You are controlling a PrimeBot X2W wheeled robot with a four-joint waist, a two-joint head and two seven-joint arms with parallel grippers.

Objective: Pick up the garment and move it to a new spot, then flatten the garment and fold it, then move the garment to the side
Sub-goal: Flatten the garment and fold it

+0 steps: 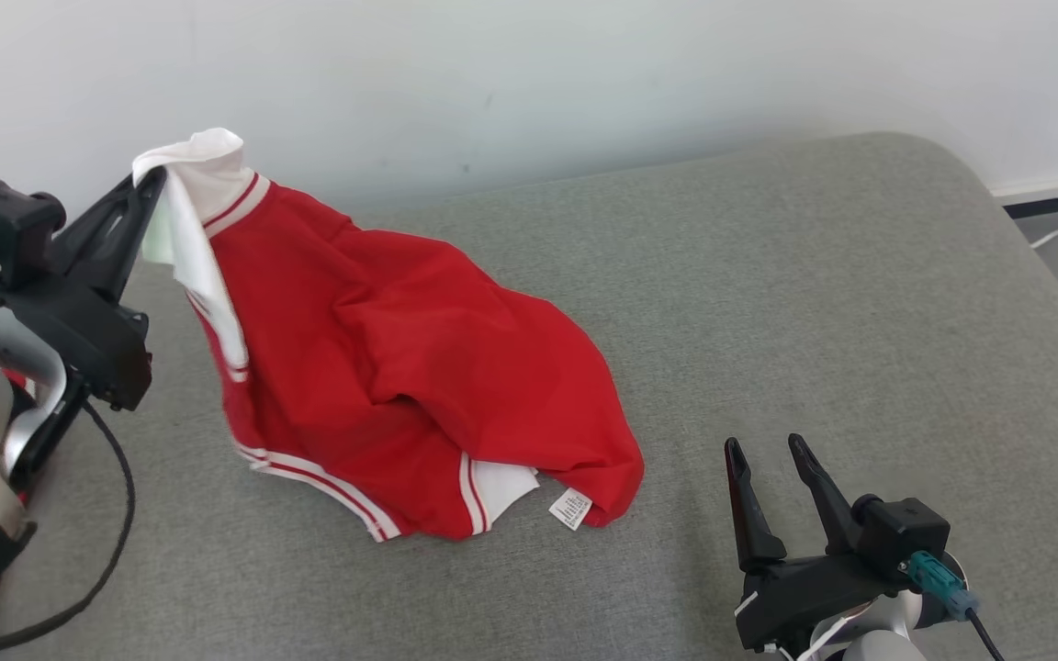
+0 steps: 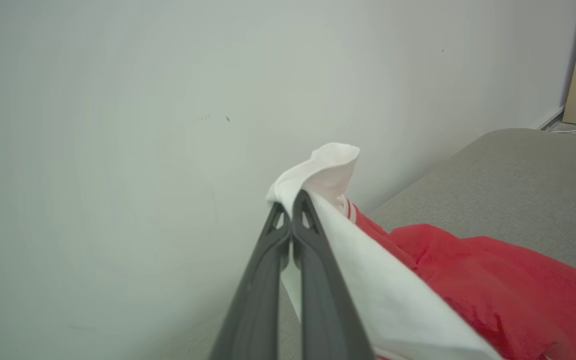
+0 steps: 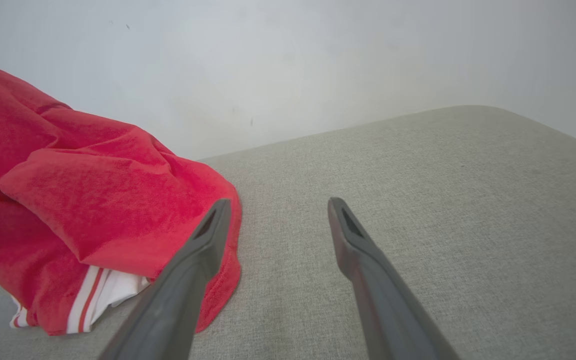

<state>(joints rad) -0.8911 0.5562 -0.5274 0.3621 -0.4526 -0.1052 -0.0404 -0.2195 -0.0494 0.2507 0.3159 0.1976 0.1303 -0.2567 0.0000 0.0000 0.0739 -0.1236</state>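
Left hand (image 1: 154, 186): clenched on the white collar of the garment (image 1: 419, 367), holding that corner raised.
Garment: red with white striped trim; the rest slumped on the left part of the grey cushion (image 1: 814, 275).
Right hand (image 1: 763, 444): released, fingers spread, near the hem, apart from it.

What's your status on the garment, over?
Left gripper shut on garment, white edge, one end raised. Right gripper open, apart from it. Rest bunched on grey cushion. Nothing blocking.
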